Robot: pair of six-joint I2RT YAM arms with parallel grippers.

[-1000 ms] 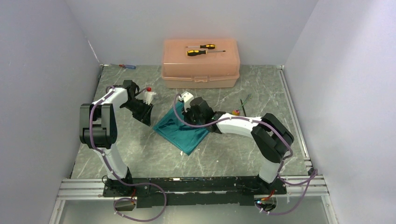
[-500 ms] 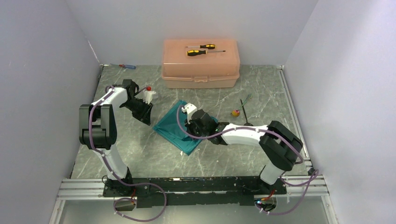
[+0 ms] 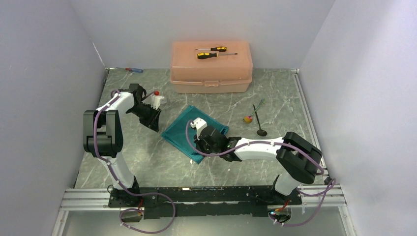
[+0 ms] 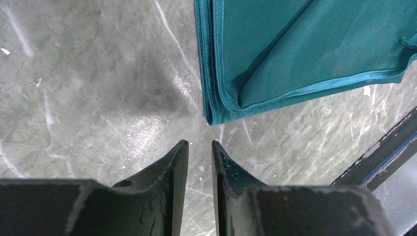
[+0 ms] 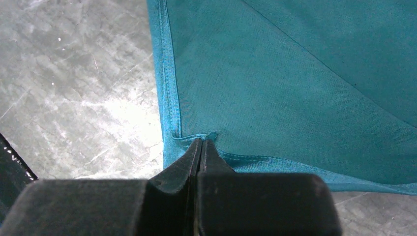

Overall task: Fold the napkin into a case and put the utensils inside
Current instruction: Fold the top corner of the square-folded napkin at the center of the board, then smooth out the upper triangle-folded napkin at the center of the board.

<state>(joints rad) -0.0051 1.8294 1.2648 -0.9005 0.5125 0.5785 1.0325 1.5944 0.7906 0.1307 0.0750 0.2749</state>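
Presently: folded napkin (image 3: 183, 129) on marble table (image 3: 147, 162), one corner under grip.
The cloth lies ahead of both jaw sets. The right gripper (image 5: 201, 144) is clamped tight on its hem corner. The left gripper (image 4: 200, 147) stands slightly parted and empty, just short of a folded corner.

Bright, even overhead light casts soft shadows, with white glare on the table (image 5: 118, 110) in the wrist views.

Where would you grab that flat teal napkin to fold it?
Pinch the napkin at a hemmed corner, coming in low from outside its edge. It lies flat and thin, so only edges and corners offer anything to grip. The right gripper is shut on one such corner.
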